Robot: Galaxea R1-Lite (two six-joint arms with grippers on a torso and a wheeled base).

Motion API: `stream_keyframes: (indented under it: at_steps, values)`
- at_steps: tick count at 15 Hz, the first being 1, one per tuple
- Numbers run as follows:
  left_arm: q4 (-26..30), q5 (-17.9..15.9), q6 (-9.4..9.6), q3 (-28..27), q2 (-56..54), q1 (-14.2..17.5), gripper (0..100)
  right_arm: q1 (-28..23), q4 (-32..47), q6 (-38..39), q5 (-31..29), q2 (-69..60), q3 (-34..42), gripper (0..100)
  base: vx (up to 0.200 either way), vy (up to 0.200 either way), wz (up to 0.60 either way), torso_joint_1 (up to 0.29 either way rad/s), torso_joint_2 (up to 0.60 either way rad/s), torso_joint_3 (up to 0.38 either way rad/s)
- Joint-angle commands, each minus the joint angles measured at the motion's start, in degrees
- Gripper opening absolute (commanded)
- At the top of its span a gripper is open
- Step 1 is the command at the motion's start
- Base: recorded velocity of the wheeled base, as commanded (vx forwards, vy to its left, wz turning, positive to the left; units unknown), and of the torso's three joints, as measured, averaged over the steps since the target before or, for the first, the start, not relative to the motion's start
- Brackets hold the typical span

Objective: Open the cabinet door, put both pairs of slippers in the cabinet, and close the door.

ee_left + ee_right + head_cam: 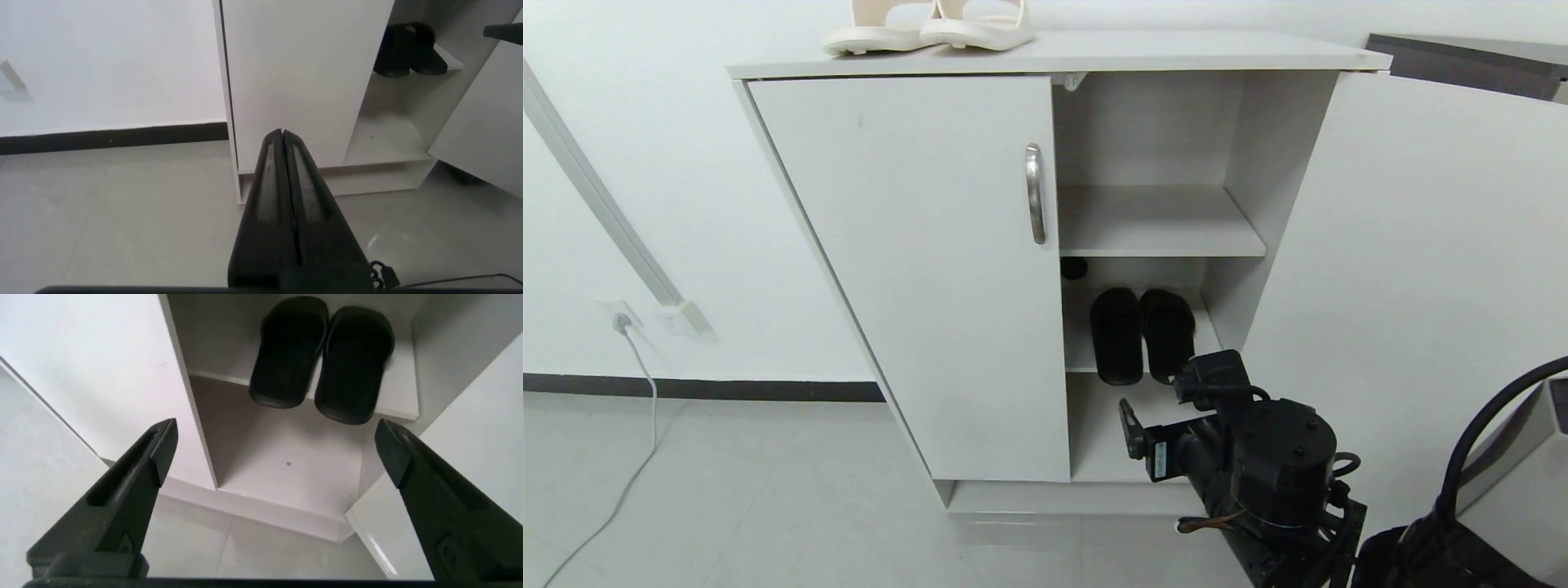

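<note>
In the head view, you have the white cabinet (pixel 1054 57) in front of you. Its left door (pixel 915 269) is closed, with a metal handle (pixel 1035 194) along its inner edge. Its right door (pixel 1421 269) is swung wide open to the right. The cream slippers (pixel 931 28) sit side by side on top of the cabinet, toward its left end. The black slippers (pixel 1142 333) lie side by side on the lower shelf (pixel 1209 331) of the open half, under the upper shelf (pixel 1156 220). Your right claw (pixel 1164 408) hangs just in front of the bottom compartment, below the black pair and not touching it. A wall socket (pixel 619 317) with a cable plugged in is low on the wall to the left.

In the left wrist view, your left claw (pixel 282 143) has its fingers pressed flat together with nothing between them. It is over the grey floor (pixel 122 212), well short of the closed door. The black pair shows farther off inside the cabinet.

In the right wrist view, your right claw is spread wide and grips nothing. The black slippers (pixel 323 355) lie beyond it on their shelf, toes pointing inward, and the cabinet's bottom panel (pixel 286 457) is between the fingers (pixel 139 482).
</note>
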Motion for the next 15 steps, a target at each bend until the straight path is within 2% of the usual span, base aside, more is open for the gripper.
stream_keyframes:
  at_steps: [1,6,15]
  values:
    - [0.00,-0.02,-0.01,-0.06,0.00,0.00,0,0.02,-0.08,0.02,-0.01,0.14,0.25,100,0.000,0.000,0.00,0.000,0.00,0.000]
    - [0.00,-0.02,-0.01,-0.06,0.09,0.00,0,0.02,-0.08,0.02,-0.01,0.14,0.43,100,0.000,0.000,0.00,0.000,0.00,0.000]
    - [0.00,-0.02,-0.01,0.02,0.00,0.00,0,0.02,-0.17,-0.07,-0.01,0.23,1.04,100,0.000,0.200,0.00,0.006,0.00,0.006]
